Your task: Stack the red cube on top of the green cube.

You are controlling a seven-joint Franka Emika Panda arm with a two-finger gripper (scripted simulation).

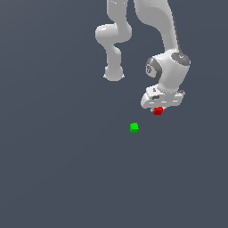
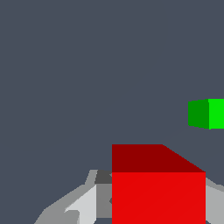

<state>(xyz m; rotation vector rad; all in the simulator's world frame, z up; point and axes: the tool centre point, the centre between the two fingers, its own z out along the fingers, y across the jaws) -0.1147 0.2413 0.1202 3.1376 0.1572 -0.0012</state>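
Note:
The tiny red cube (image 1: 157,110) sits directly under the white gripper (image 1: 158,108), between its fingers. In the wrist view the red cube (image 2: 158,192) fills the space between the grey fingers (image 2: 89,203), which press against its sides, so the gripper (image 2: 158,210) is shut on it. The tiny green cube (image 1: 134,128) lies on the dark grey floor, apart from the red cube, toward the exterior view's left and nearer the camera. It also shows in the wrist view (image 2: 206,113), off to one side. I cannot tell whether the red cube is off the floor.
The white arm (image 1: 167,35) comes down from the top of the exterior view, with its base column (image 1: 113,49) behind. The floor (image 1: 67,156) is plain dark grey.

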